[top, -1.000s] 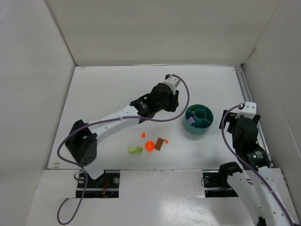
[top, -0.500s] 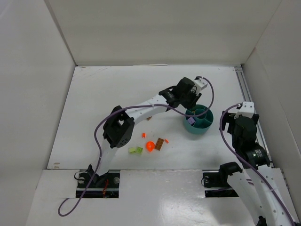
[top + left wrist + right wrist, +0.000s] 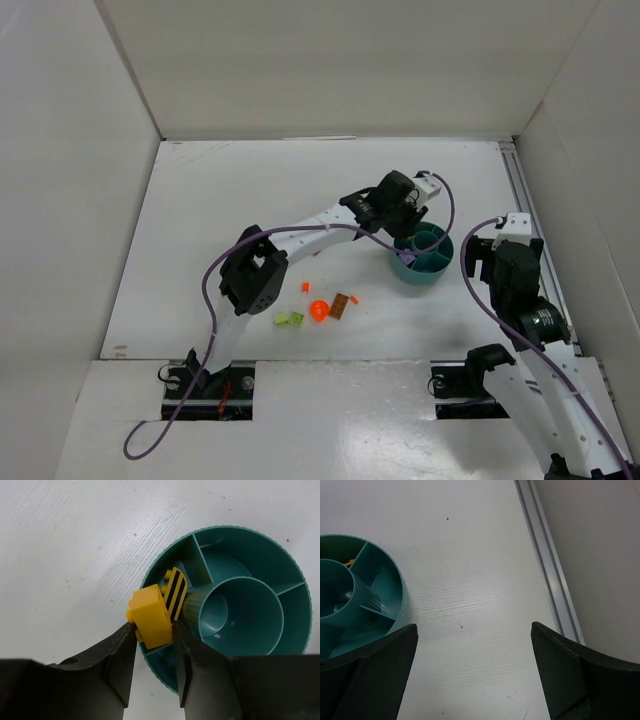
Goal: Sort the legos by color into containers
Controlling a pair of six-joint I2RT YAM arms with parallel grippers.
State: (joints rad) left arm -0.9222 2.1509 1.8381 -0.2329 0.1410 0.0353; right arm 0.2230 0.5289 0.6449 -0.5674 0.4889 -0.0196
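1. Where the table lies nearest the arm bases, loose small plastic bricks sit well apart from the bowl: lime green brick (image 3: 288,319), round orange piece (image 3: 319,311), brown brick (image 3: 342,305).
2. Right gripper (image 3: 472,630): jaws wide, empty, just beside the round teal divided bowl (image 3: 404,609).
3. Left gripper (image 3: 155,630): narrow, pinching the yellow studded brick (image 3: 149,617) by its flat sides over the outer compartment holding a yellow black-striped brick (image 3: 175,592).
4. Judgement: light, rigid, slick plastic; flat faces give the surest hold.
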